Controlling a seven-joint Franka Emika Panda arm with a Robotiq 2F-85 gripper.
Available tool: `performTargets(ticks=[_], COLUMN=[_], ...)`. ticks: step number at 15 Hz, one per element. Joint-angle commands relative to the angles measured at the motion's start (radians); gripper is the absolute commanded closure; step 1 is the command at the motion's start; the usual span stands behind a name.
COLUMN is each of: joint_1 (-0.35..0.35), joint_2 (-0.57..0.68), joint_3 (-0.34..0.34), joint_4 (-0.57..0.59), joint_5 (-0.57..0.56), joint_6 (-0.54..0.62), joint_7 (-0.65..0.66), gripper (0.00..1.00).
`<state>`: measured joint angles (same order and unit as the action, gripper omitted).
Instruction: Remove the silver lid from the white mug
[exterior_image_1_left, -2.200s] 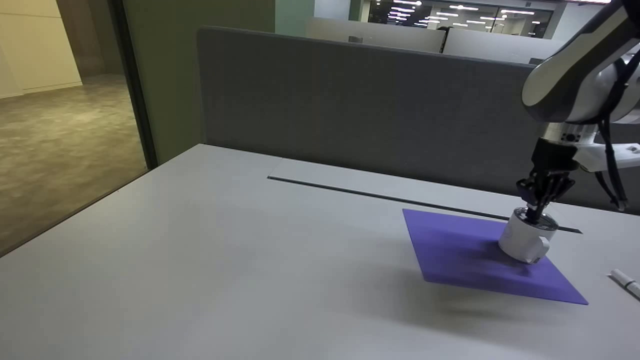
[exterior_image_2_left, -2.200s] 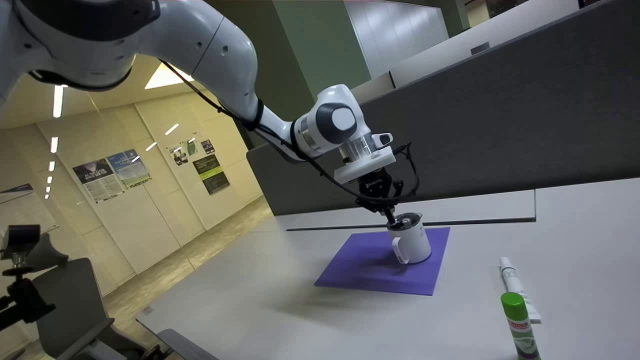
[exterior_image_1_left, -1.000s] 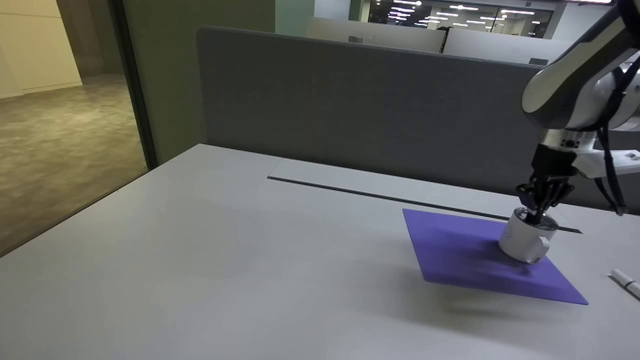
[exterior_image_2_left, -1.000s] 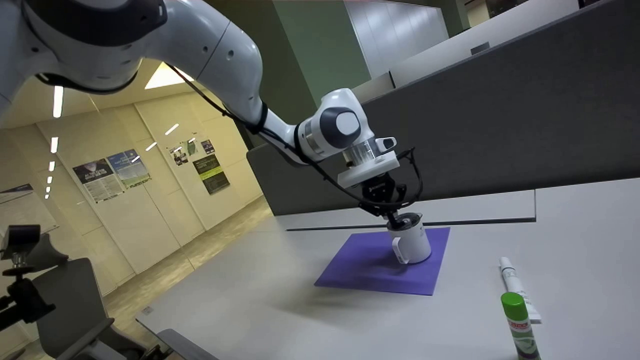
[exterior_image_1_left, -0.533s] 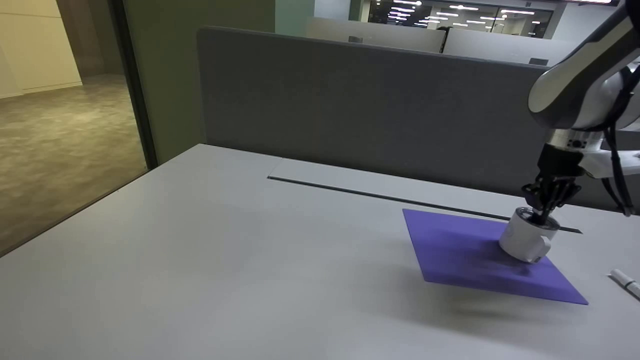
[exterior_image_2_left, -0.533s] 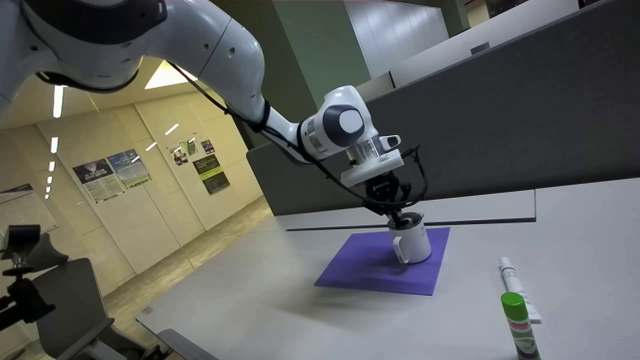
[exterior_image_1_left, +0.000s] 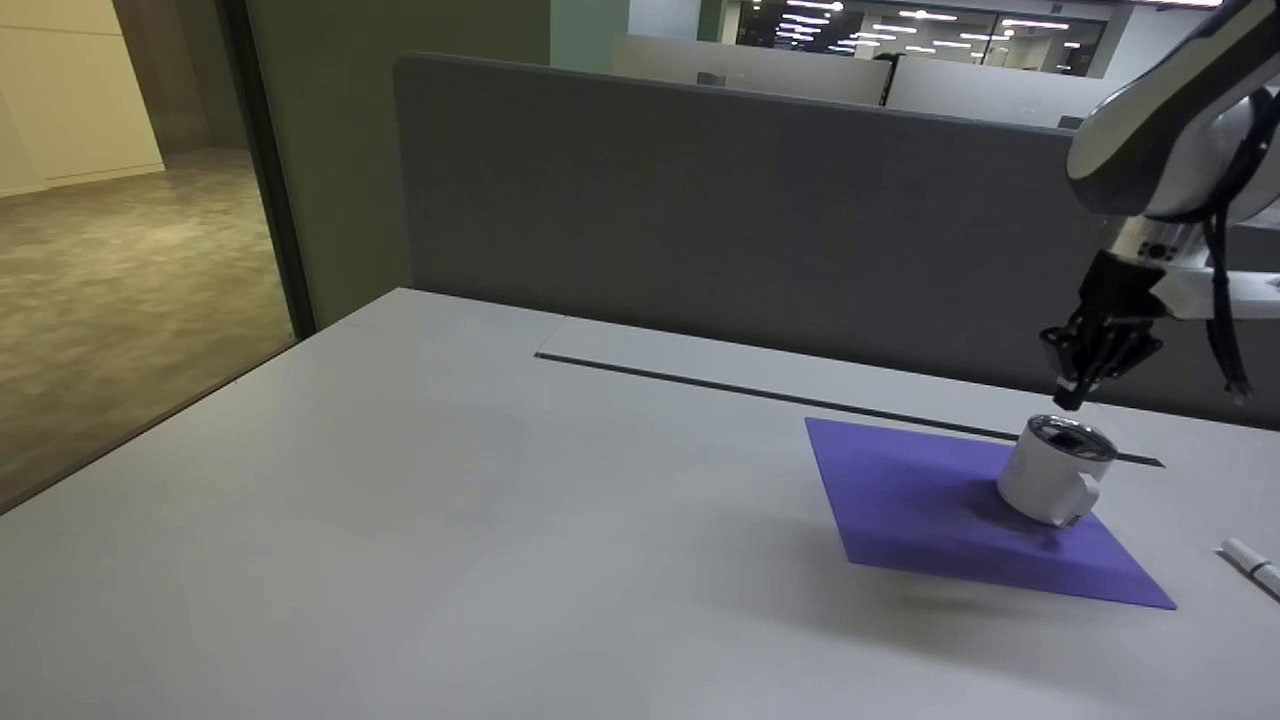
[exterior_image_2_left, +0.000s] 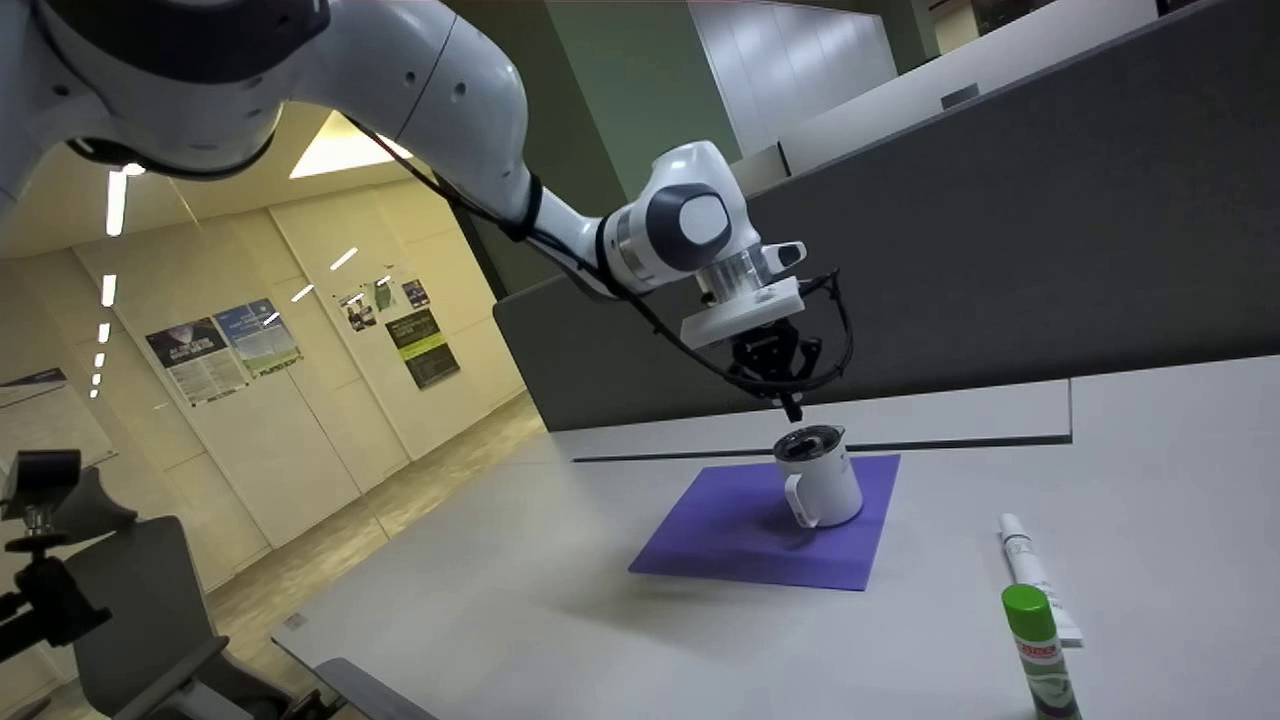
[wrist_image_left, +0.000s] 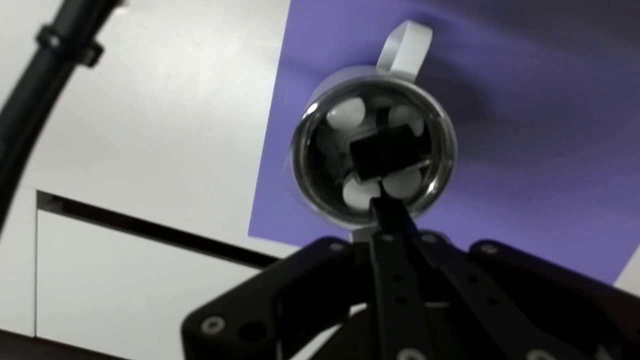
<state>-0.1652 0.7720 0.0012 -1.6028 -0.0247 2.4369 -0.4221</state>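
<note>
- Judge task at an early stage: find silver lid (exterior_image_1_left: 1073, 437) seated in the mouth of the white mug (exterior_image_2_left: 826, 490) in both exterior views, not yet removed.
- Read gripper (exterior_image_1_left: 1069, 398) as holding nothing: in the wrist view, see fingers (wrist_image_left: 392, 260) pressed together at the tips. Hanging just above the lid, not touching.
- Left to do, by judgement: spread fingers, lower, get a grip on the lid, draw straight up, set down away from the mug.
- Note dark patch (wrist_image_left: 387, 152) near the middle of the lid in the wrist view; perhaps a tab to pinch, perhaps only a reflection. Cannot tell.
- Expect little to pinch on so flat a lid; with a tight fit, might pull the mug up too.
- Around: purple mat (exterior_image_2_left: 720, 530) under the mug, on white desk (exterior_image_2_left: 950, 520); in an exterior view, white tube (exterior_image_2_left: 1030, 565) and green-capped bottle (exterior_image_2_left: 1047, 660) to the right and nearer, well apart from the mug; grey partition (exterior_image_1_left: 720, 220) along the far side.
- Possible hindrances, in both exterior views: handle (exterior_image_2_left: 796, 500) on the near side of the mug; cable (exterior_image_1_left: 1224, 350) hanging just right of the gripper.
</note>
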Motion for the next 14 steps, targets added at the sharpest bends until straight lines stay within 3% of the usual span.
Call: performTargets(ticks=[1,2,4,12,14], joint_1=[-0.042,-0.045,-0.05,-0.053,-0.044], joint_2=[-0.077,-0.098,-0.141,-0.256,-0.26], joint_3=[0.04,0.039,0.035,-0.008,-0.027], joint_4=[0.039,0.04,0.036,0.007,0.011], joint_5=[0.042,0.048,0.055,0.046,0.033], joint_6=[-0.113,-0.14,-0.201,-0.353,-0.388], joint_7=[-0.003,-0.002,-0.006,-0.007,0.028], gripper=[0.74,0.73,0.61,0.05,0.0])
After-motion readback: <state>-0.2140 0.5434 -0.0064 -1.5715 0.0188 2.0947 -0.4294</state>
